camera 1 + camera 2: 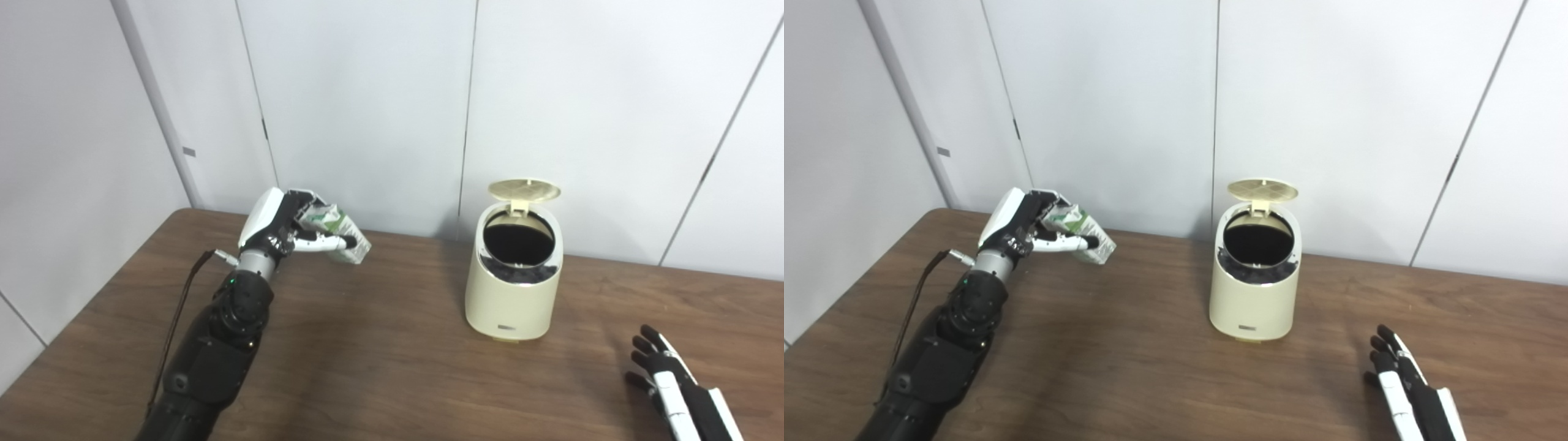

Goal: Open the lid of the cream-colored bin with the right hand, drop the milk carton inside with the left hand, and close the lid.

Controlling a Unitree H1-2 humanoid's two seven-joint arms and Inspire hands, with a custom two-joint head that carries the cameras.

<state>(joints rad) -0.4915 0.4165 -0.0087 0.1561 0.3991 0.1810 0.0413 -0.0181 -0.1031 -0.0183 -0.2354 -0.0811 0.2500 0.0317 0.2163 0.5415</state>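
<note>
The cream-colored bin [512,288] stands on the table right of centre, its round lid [524,190] tipped up and back so the dark inside shows. My left hand [283,228] is raised above the table's left part, shut on a white and green milk carton [340,234] that lies tilted in its grip, well left of the bin. My right hand [665,376] is held above the table at the front right, fingers stretched out flat and apart, holding nothing.
The brown wooden table [380,361] runs to a white panelled wall [367,104] just behind the bin. A black cable [177,312] hangs along my left forearm.
</note>
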